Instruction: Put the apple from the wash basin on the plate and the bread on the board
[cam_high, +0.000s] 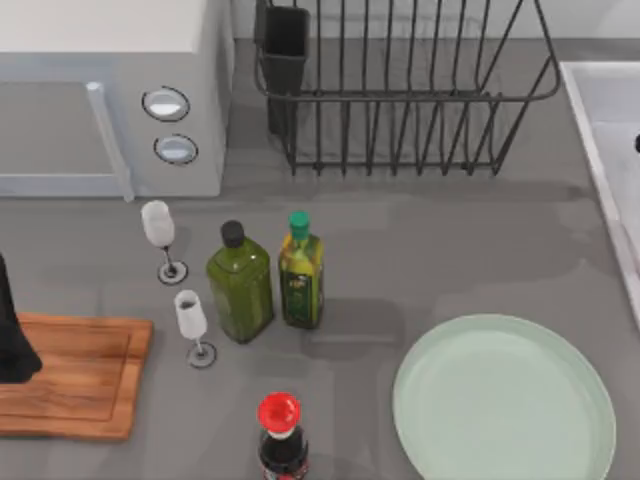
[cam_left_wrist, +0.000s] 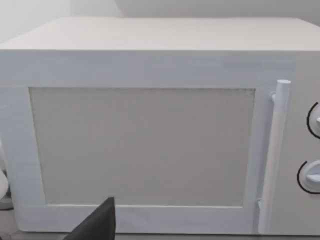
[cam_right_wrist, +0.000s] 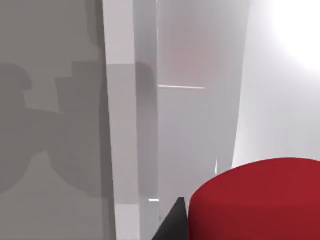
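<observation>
The red apple (cam_right_wrist: 260, 200) looms close in the right wrist view, inside the pale wash basin (cam_high: 598, 140) at the table's right edge. My right gripper (cam_high: 637, 143) is down in the basin, shut on the apple, with one dark finger (cam_right_wrist: 172, 222) against the fruit's side. The mint-green plate (cam_high: 503, 402) lies at the front right with nothing on it. At the front left lies the wooden board (cam_high: 75, 385), also bare. My left gripper (cam_high: 12, 335) is parked over the board's left end, facing the microwave. The bread is out of view.
A white microwave (cam_high: 110, 95) stands at the back left and a wire dish rack (cam_high: 400, 90) at the back centre. Two wine glasses (cam_high: 160, 235) (cam_high: 192, 322), two green oil bottles (cam_high: 240, 285) (cam_high: 300, 272) and a red-capped dark bottle (cam_high: 281, 430) crowd the middle.
</observation>
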